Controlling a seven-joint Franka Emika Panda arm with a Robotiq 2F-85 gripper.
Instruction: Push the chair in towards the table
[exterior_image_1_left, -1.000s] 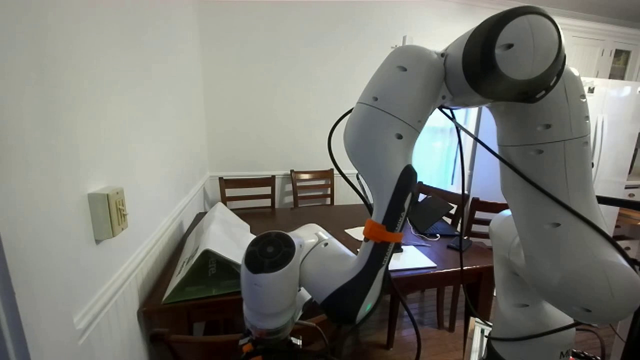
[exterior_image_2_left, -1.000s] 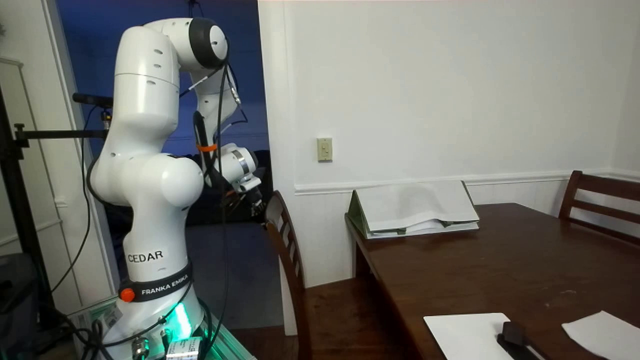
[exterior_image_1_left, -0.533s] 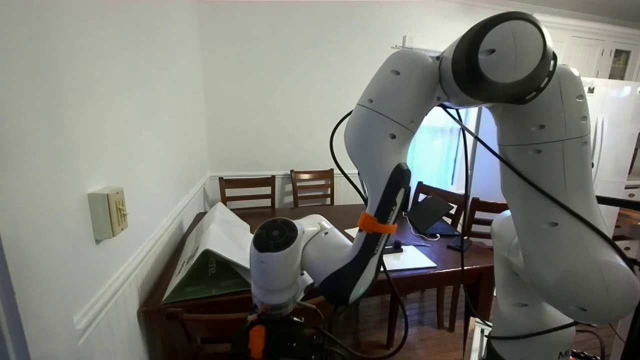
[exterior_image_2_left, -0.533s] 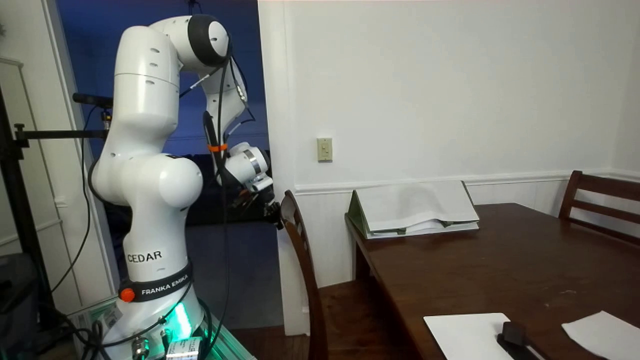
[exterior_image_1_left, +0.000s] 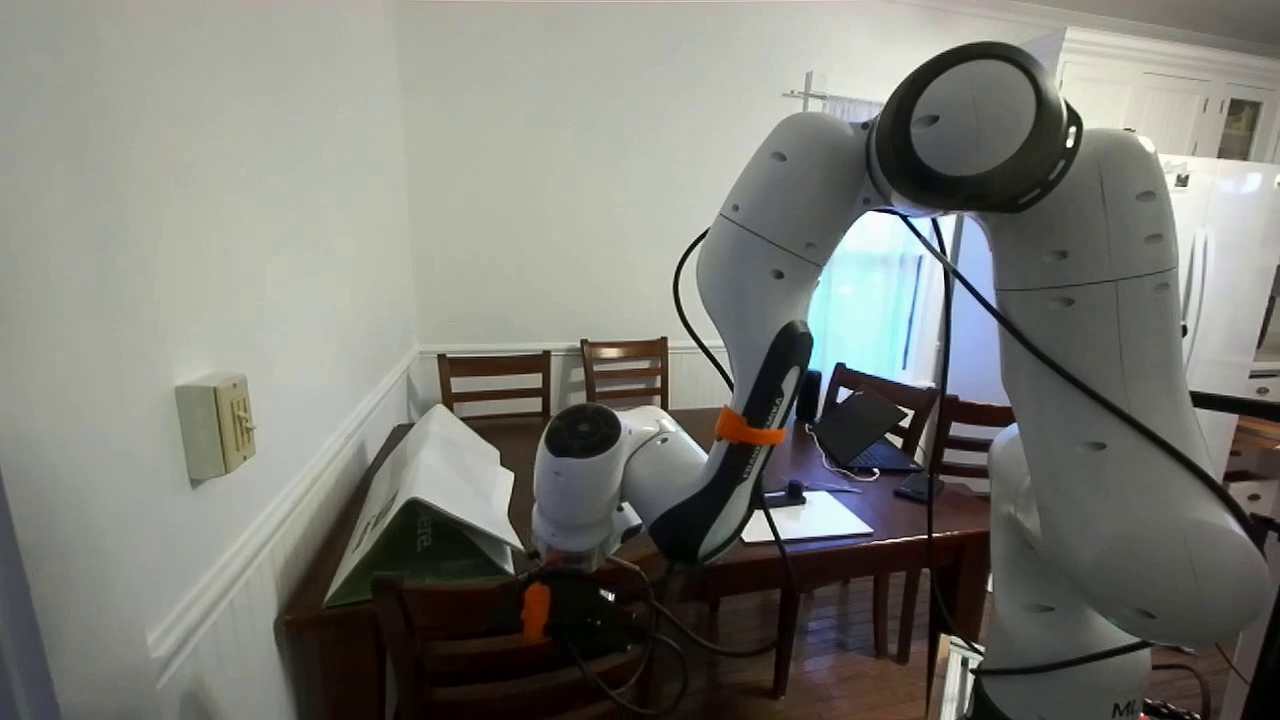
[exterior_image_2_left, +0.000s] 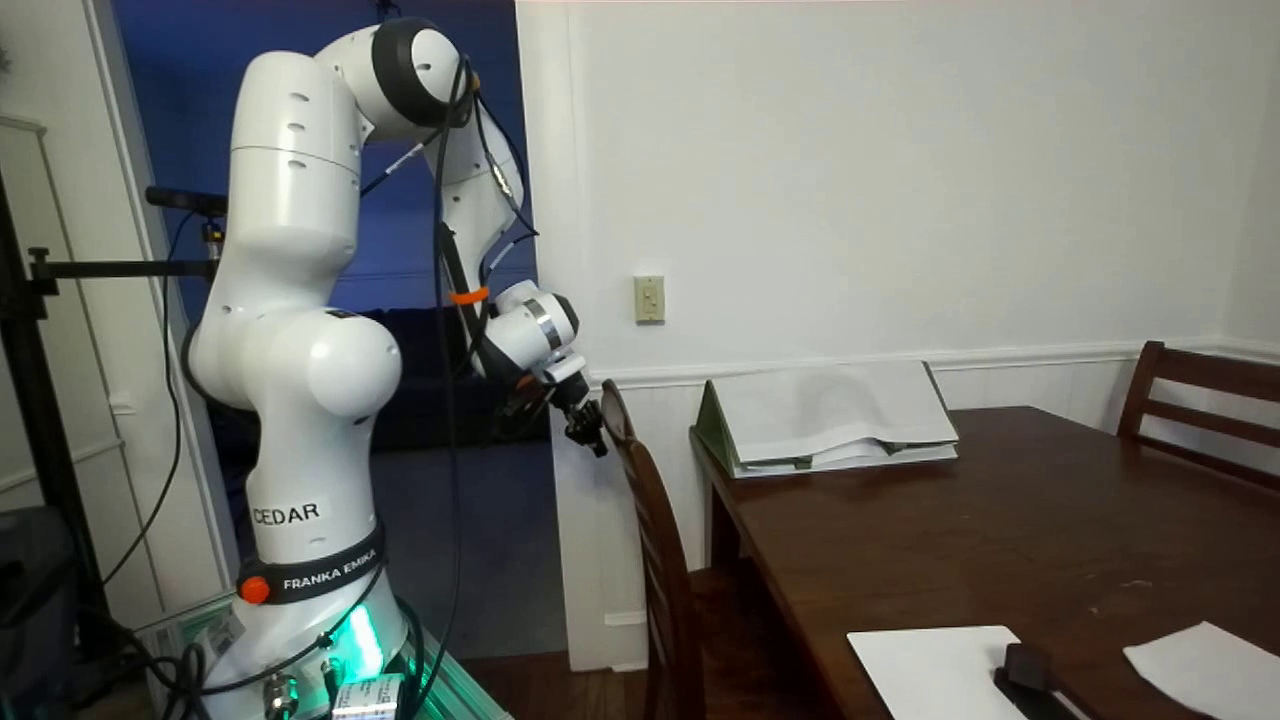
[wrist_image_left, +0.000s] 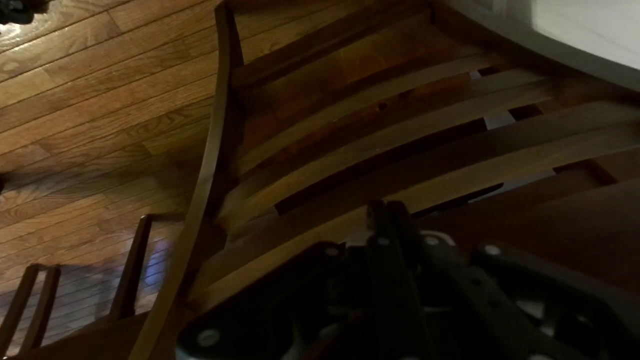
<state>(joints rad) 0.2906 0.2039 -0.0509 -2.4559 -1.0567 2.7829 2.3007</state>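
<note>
Along the robot-side edge of the table (exterior_image_2_left: 1000, 530): one chair (exterior_image_2_left: 683, 610), backrest (exterior_image_1_left: 460, 605) standing off; one gripper (wrist_image_left: 387, 205) close behind it, contact unclear, jaws together. Chair best pushed slowly, square to the edge.

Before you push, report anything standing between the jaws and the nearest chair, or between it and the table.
Nothing visible: the shut jaws are close to the ladder-back chair, whose seat appears to reach under the dining table. Beneath it, much is hidden.

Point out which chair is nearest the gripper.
The chair between the robot arm and the table; the gripper is right at its backrest, while the other chairs stand farther off.
</note>
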